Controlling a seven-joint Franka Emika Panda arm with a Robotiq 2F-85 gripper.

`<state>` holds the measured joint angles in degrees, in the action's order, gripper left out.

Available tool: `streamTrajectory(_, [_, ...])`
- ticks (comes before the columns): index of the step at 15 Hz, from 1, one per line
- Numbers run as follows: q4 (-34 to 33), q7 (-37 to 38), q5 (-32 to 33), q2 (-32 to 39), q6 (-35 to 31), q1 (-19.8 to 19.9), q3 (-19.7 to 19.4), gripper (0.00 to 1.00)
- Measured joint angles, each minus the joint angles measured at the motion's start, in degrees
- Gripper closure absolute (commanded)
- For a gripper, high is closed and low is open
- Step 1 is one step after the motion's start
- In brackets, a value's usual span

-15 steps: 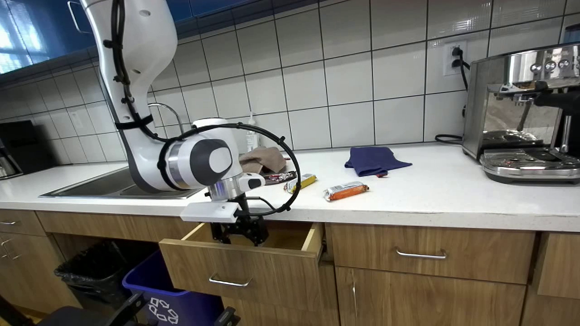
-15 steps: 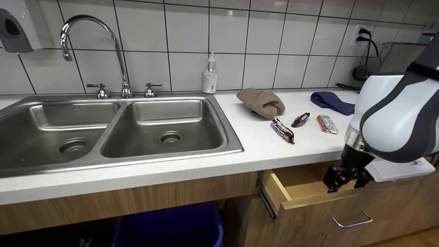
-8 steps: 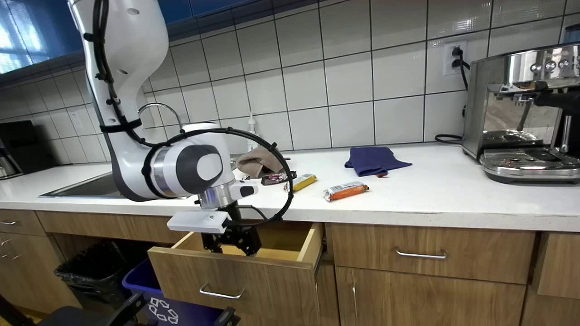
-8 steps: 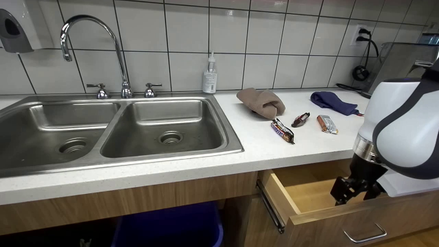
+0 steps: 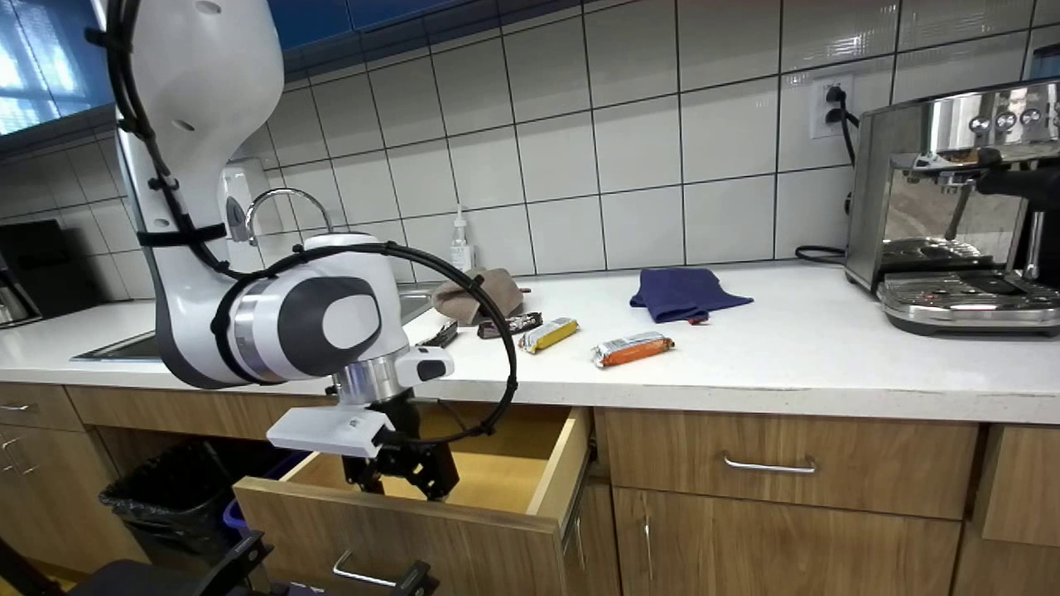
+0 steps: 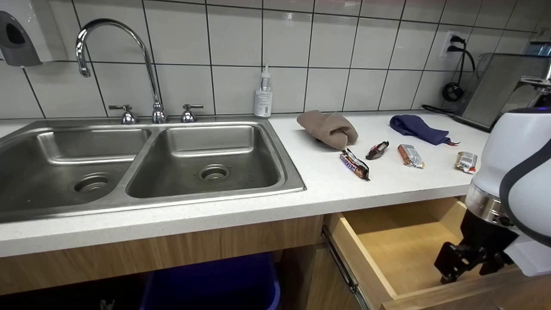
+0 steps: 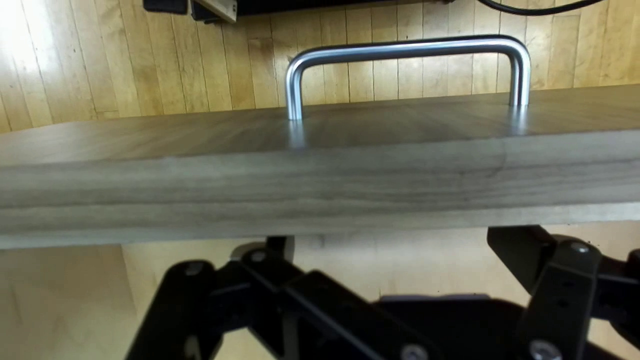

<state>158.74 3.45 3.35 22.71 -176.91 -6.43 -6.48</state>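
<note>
My gripper (image 5: 401,492) hangs down inside the drawer (image 6: 365,258), jaws spread wide apart. The drawer stands out from under the counter (image 5: 787,356), and its front panel (image 5: 464,550) runs right alongside the fingers (image 7: 572,280): in my wrist view the panel's thick top edge cuts across and hides the fingertips, so they reach below that edge on its inner side. They sit close to the panel; from here I cannot tell whether they press on it. The metal handle (image 7: 410,48) is on the outer face, across the panel from the gripper, with the wooden floor (image 7: 150,65) below. In an exterior view I see the drawer's pale bottom (image 6: 400,241) stretching from the gripper back beneath the counter's edge. Up on the counter, well apart from the gripper, lie an orange-and-silver bar (image 5: 633,349), a yellow bar (image 5: 549,334) near it, and a navy cloth (image 5: 689,293) behind; a brown cloth (image 6: 329,129) sits nearer the sink (image 6: 143,159). An espresso machine (image 5: 876,207) stands farther along.
</note>
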Motion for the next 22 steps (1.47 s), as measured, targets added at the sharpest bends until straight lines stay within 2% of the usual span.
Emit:
streamTrajectory(5, [0.23,0.01,-2.34,0.14,-0.06,0.16,0.29,0.00])
streamTrajectory(8, [-0.12,0.03,-4.56,-0.52,-0.06,1.87,2.34,0.00])
streamTrajectory(14, [0.10,0.03,-7.80,-7.00,-0.06,5.85,7.14,0.00])
streamTrajectory(22, [0.12,0.03,-10.86,-15.18,2.03,6.37,9.13,0.00])
